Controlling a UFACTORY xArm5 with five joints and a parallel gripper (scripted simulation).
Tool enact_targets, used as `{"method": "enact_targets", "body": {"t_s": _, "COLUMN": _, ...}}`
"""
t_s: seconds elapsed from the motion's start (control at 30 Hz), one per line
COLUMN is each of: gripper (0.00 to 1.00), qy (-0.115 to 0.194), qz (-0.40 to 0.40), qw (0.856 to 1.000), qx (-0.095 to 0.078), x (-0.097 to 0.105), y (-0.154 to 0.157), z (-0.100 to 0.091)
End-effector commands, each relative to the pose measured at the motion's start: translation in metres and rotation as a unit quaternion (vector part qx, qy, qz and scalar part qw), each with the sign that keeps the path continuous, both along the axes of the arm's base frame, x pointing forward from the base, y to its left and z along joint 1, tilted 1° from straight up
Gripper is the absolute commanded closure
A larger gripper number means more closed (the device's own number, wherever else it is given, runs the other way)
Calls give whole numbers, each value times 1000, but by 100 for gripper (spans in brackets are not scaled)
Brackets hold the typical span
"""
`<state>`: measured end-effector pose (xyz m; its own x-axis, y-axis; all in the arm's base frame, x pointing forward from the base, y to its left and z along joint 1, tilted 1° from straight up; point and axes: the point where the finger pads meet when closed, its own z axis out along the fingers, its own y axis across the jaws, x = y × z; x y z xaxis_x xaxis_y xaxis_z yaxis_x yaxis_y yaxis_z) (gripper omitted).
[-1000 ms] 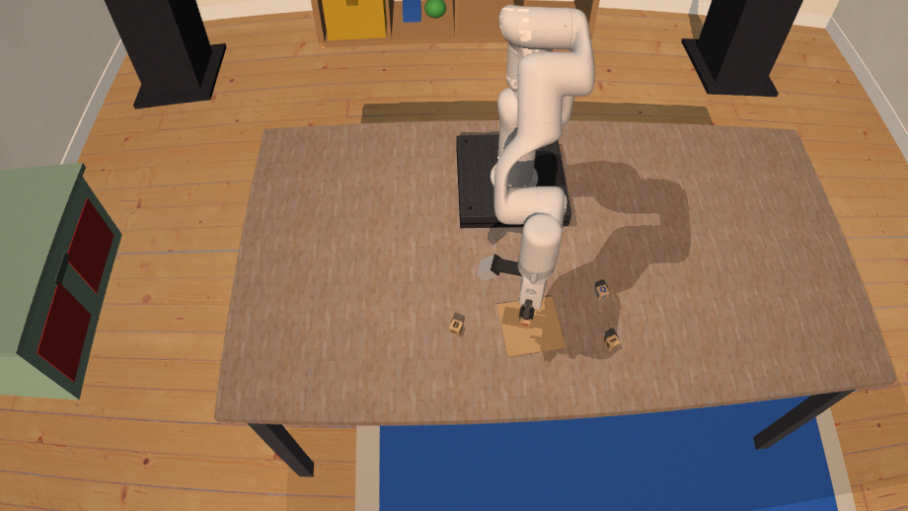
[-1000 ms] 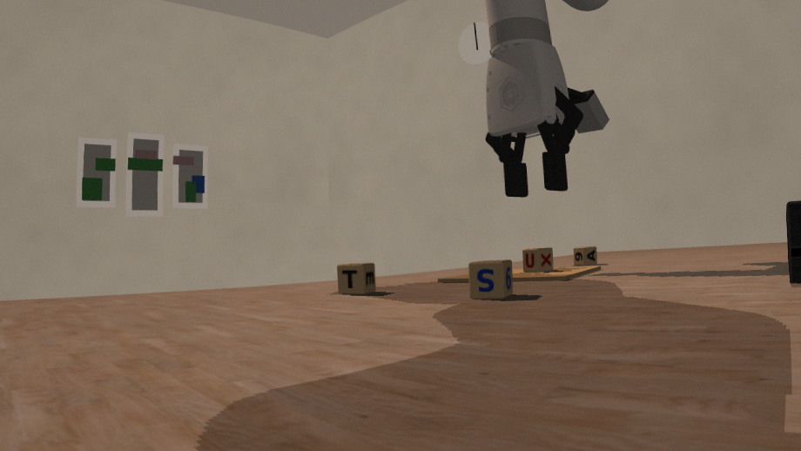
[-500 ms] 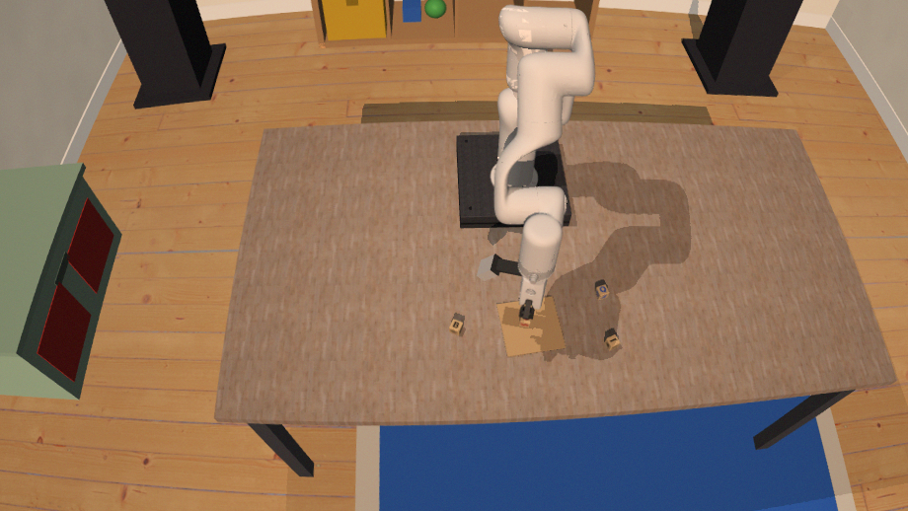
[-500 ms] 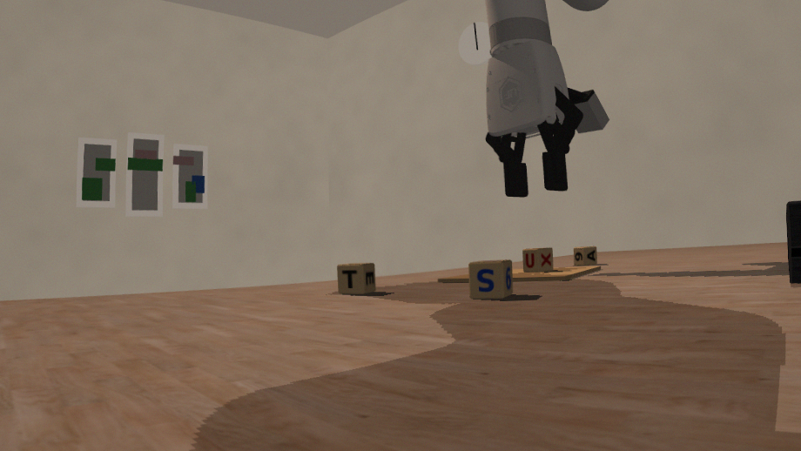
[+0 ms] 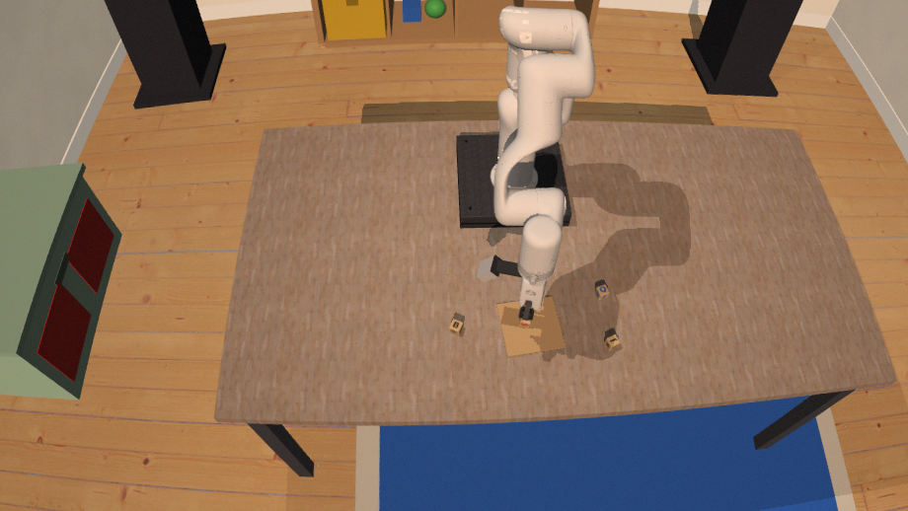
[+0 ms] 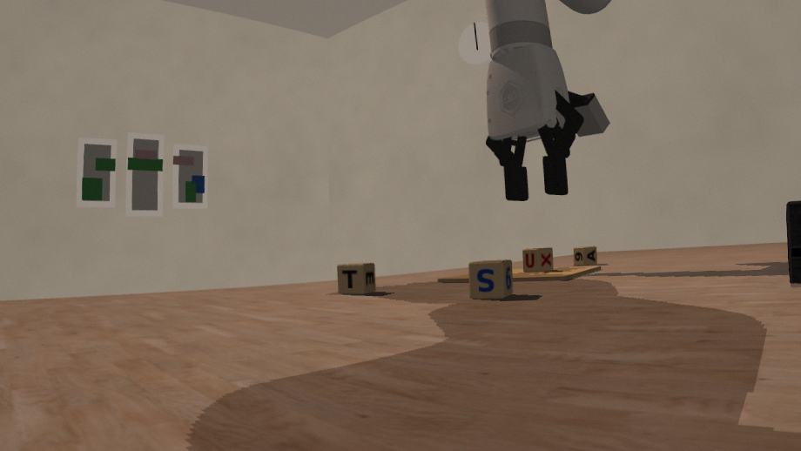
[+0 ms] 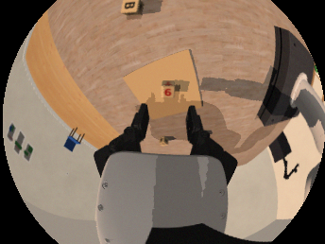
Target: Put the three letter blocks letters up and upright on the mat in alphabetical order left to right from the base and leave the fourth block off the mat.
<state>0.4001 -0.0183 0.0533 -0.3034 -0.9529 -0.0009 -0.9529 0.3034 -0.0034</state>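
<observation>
The tan mat [image 5: 530, 327] lies flat on the table in front of the robot's base. One block [image 6: 537, 259] stands on it, with U and X on its sides; in the wrist view its top [image 7: 168, 92] shows a red mark like a 6. My gripper [image 6: 535, 182] hangs well above this block, partly open and empty; it also shows in the wrist view [image 7: 166, 113]. Three blocks lie off the mat: one to the left [image 5: 456, 324] and two to the right [image 5: 602, 289] [image 5: 611, 338]. From the side they show 9 and A [image 6: 585, 255], S and 6 [image 6: 490, 279], and T [image 6: 355, 278].
The arm's black base plate [image 5: 511, 181] sits at the back middle of the table. The arm's shadow falls over the mat's right part and the two right blocks. A green cabinet [image 5: 44, 279] stands off the table to the left.
</observation>
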Motion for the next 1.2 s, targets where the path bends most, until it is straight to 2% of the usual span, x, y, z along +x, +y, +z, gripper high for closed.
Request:
{"method": "enact_targets", "body": {"t_s": 0.0, "gripper": 37, "qy": -1, "qz": 0, "qw": 1000, "qx": 0, "x": 1, "y": 0, "z": -3}}
{"method": "enact_targets", "body": {"t_s": 1.17, "gripper": 37, "qy": -1, "qz": 0, "qw": 1000, "qx": 0, "x": 2, "y": 0, "z": -44}}
